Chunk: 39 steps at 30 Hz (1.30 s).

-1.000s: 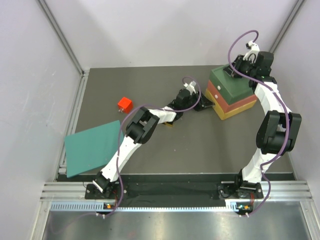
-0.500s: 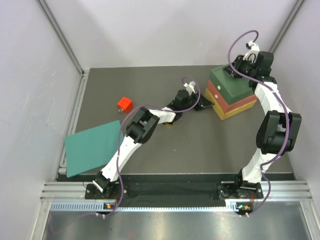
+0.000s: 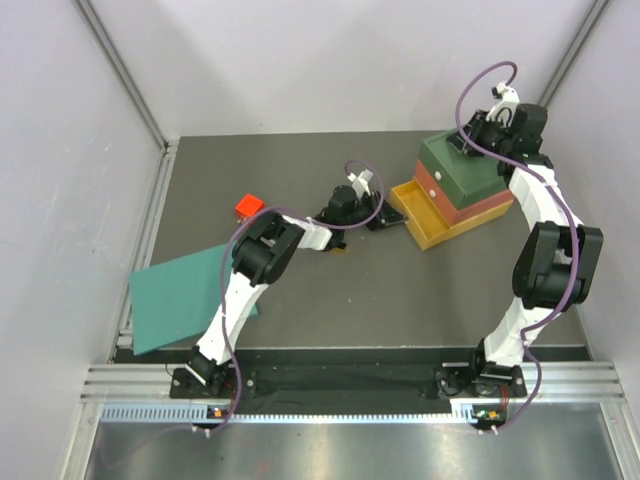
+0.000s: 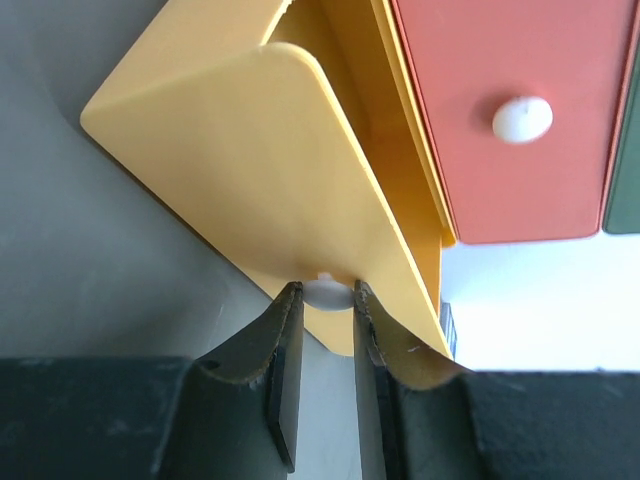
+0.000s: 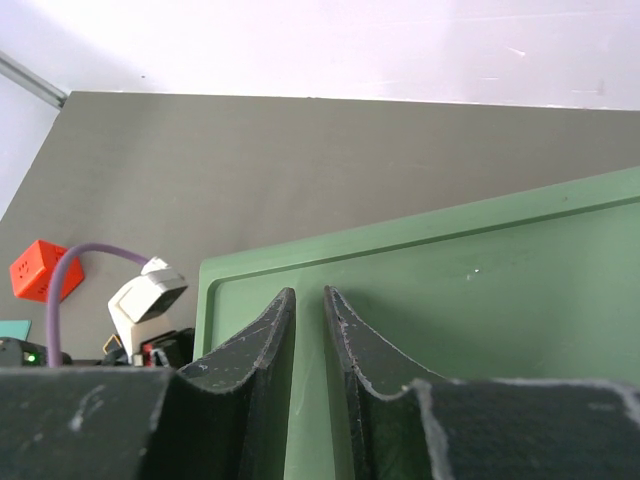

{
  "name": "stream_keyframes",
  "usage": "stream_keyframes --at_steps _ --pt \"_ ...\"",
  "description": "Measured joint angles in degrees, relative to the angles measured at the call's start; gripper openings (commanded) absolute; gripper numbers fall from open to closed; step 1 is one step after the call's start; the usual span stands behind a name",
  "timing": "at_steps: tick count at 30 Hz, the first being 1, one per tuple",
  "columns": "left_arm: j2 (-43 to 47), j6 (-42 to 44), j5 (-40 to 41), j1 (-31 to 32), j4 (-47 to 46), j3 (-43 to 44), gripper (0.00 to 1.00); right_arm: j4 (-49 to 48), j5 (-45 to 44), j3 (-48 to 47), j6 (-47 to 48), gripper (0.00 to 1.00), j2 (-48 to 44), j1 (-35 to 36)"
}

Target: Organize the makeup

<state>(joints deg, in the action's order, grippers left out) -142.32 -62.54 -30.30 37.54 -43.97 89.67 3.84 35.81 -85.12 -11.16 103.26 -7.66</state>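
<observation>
Just then, L fingers (image 4: 290, 305) pinched the white knob (image 4: 325, 292) of the yellow drawer (image 4: 250, 170), which stood pulled out at the box's bottom. R fingers (image 5: 278, 315), slightly apart & empty, sat over the green top (image 5: 480, 300). Small gold-edged makeup piece (image 3: 340, 248) lay on the surface (image 3: 300, 300) under L arm, mostly hidden.

Drawer box (image 3: 465, 185): stacked green over red over yellow, on the grey table (image 3: 400, 290), toward my right.
Green top (image 5: 450, 330): flat with a raised rim, bare.
Red drawer (image 4: 520, 120): flush in the box, white knob at its middle.
Yellow drawer (image 3: 420, 215): lowest tier, standing out from the box's left face, with a white knob (image 4: 325, 291) on its front.
Orange-red cube (image 3: 249, 207): well left of the box.
Teal sheet (image 3: 180, 295): farther left of the box, nearer me, overhanging the table's edge.
</observation>
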Motion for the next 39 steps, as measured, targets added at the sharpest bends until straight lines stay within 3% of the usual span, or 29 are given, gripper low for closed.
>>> stream_keyframes --at_steps 6,8,9,11,12,15,18,19,30,39 --pt "2.93 1.62 -0.39 -0.55 -0.22 -4.52 0.00 -0.02 0.02 0.00 0.00 0.20 0.00 0.00" --pt "3.23 2.05 -0.37 -0.59 -0.15 -4.83 0.06 -0.02 0.02 0.00 0.00 0.20 0.00 0.00" --pt "3.41 2.36 -0.37 -0.63 0.09 -4.90 0.22 0.00 0.02 0.00 0.00 0.20 0.00 0.00" --pt "3.56 2.64 -0.37 -0.66 0.52 -4.94 0.39 -0.02 0.02 -0.02 0.00 0.20 0.00 0.00" --pt "3.72 2.82 -0.35 -0.66 0.81 -4.94 0.53 0.00 0.02 -0.02 0.00 0.20 0.00 0.00" --pt "4.42 4.50 -0.09 -0.68 2.25 -5.11 0.73 -0.02 0.04 -0.02 0.00 0.20 0.02 0.00" --pt "6.03 6.99 0.57 -0.70 4.44 -5.95 0.79 0.00 0.04 -0.02 0.00 0.20 0.02 0.00" --pt "6.97 8.13 0.90 -0.74 5.49 -6.36 0.99 -0.02 0.07 -0.02 0.00 0.20 0.02 0.00" --pt "21.97 22.82 2.38 -2.69 12.28 -11.72 0.99 -0.02 0.09 -0.04 -0.02 0.20 0.09 0.00" --pt "29.77 57.64 4.90 -3.26 40.48 -7.34 0.99 -0.07 0.26 -0.04 -0.02 0.20 0.31 -0.02"
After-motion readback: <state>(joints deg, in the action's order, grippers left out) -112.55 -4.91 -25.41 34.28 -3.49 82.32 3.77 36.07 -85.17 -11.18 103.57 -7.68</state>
